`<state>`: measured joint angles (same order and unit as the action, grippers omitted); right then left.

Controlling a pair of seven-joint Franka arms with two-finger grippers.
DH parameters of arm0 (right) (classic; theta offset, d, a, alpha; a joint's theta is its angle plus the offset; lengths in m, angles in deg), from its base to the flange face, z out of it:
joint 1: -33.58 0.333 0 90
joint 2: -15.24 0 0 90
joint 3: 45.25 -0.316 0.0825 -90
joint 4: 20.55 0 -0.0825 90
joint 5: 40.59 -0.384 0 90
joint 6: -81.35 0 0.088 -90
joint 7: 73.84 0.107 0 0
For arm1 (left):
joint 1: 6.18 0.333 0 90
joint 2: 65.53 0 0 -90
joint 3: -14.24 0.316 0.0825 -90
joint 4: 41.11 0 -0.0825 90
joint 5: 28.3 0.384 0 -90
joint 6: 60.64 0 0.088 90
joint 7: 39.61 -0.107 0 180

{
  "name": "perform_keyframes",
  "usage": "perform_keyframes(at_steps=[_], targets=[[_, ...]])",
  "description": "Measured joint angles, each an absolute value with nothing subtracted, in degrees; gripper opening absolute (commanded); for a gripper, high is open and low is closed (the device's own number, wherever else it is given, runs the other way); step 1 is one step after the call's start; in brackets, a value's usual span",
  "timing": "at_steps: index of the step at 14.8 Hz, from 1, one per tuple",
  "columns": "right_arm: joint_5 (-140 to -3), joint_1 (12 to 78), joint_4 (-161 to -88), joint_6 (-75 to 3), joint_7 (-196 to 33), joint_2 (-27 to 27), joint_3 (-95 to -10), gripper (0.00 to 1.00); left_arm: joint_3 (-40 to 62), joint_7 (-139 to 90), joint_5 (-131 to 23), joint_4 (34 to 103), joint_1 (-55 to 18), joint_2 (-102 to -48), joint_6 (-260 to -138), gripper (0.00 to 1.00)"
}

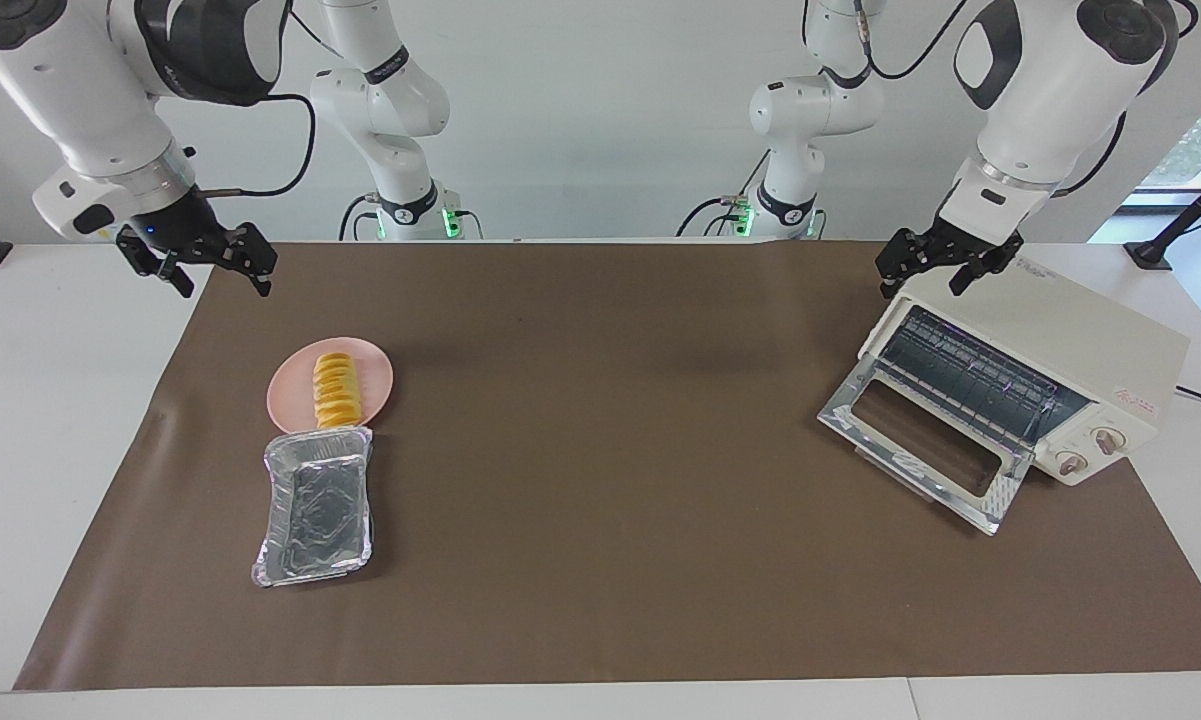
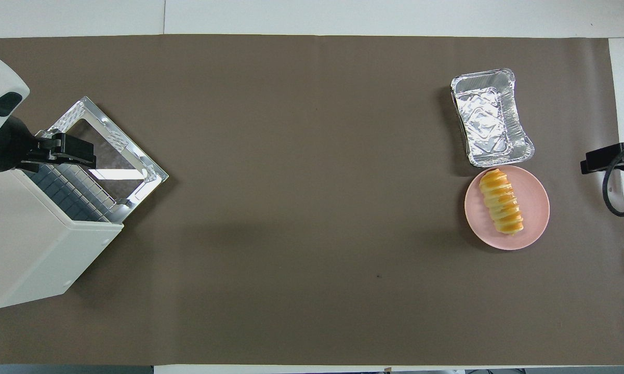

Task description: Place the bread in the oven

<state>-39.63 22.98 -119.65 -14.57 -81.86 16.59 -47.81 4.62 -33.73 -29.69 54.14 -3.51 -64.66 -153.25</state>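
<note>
Golden-yellow bread (image 1: pixel 337 391) lies on the pink plate (image 1: pixel 293 393), toward the right arm's end of the table. Foil tray (image 1: pixel 317 507) sits just beside the plate, farther from the robots, rim about touching it; nothing in it. Cream oven (image 1: pixel 1080 352) stands at the left arm's end on the brown mat (image 1: pixel 610 500), door (image 1: pixel 920 455) dropped fully open, wire rack (image 1: pixel 970 378) visible inside. Left gripper (image 1: pixel 935 266) hangs over the oven's top edge above the opening, fingers parted, holding nothing. Right gripper (image 1: pixel 218 264) hangs over the mat's edge near the plate, fingers spread, holding nothing.
</note>
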Motion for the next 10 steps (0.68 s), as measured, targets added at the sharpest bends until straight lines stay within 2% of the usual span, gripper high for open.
perform_keyframes(at_steps=[3,10], targets=[[-39.64,22.65,-123.3,-20.48,-82.01,14.52,-47.8,1.0,4.62,-33.73,-29.69,54.14,-3.51,-64.66,-153.25,1.0],[-39.65,25.78,-143.57,-38.41,-86.85,14.15,-48.31,1.0,4.62,-33.73,-29.69,54.14,-3.51,-64.66,-153.25,1.0]])
